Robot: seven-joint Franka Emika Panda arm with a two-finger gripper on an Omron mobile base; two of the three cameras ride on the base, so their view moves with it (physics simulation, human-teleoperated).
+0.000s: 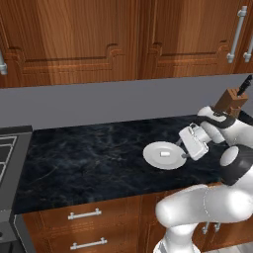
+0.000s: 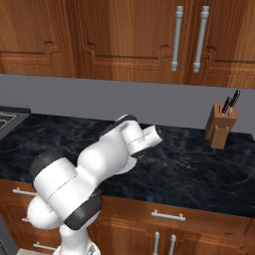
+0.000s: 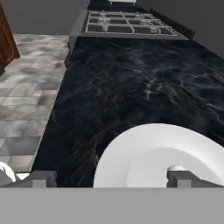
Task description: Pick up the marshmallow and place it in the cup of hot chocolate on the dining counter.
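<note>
Marshmallow (image 1: 165,154) lies on a white plate (image 1: 153,157) on a black marble counter (image 1: 89,158), just beside the gripper (image 1: 186,148). Gripper hangs at the plate's right rim, jaws spread wide with nothing between them; in the hand view one fingertip (image 3: 183,178) sits right at the marshmallow (image 3: 176,168). Risk, as judged: the block is tiny, so a misaligned close could nudge it across the plate or pinch it off-centre and drop it. No brand, label or writing is legible.

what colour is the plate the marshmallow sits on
White, a plain round plate; clearest in the left base view.
</note>
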